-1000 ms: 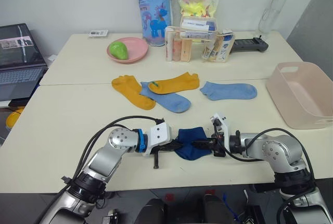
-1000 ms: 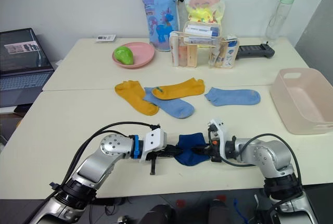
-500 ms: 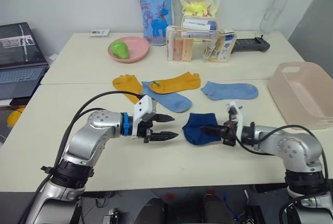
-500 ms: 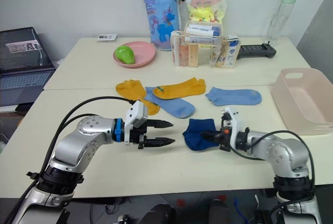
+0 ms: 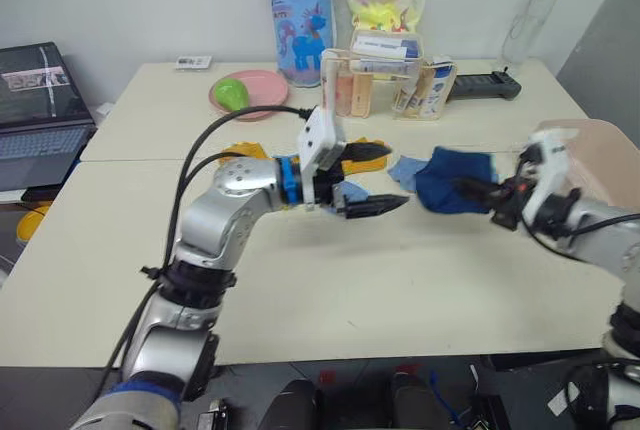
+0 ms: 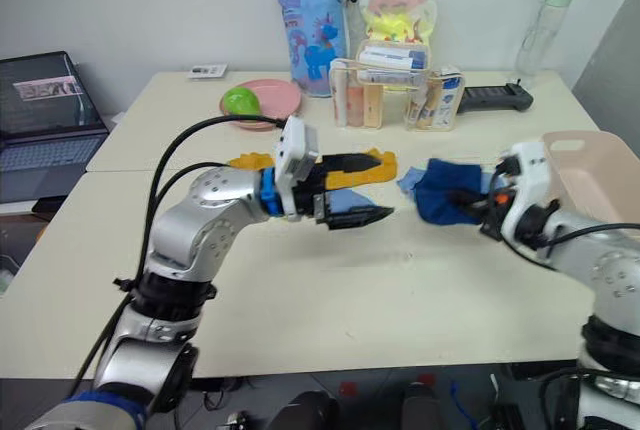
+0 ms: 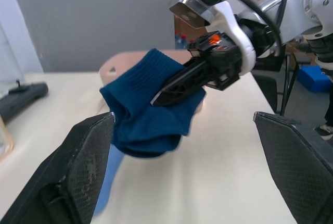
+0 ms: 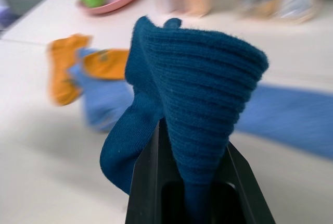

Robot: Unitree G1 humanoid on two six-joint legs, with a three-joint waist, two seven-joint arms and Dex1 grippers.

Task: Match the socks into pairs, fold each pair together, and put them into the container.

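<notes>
The right gripper [image 6: 478,208] is clamped on the folded navy socks [image 6: 447,193] and holds them above the table [image 6: 330,300], near the rim of the pink-beige container [image 6: 597,182] at the right edge. The left gripper [image 6: 365,193] has its fingers spread wide with nothing between them, its arm stretched out over the yellow socks [image 6: 368,163] and the light blue socks [image 5: 404,169]. The near part of the table is bare. The navy knit is ribbed and soft, hanging in a bunch.
</notes>
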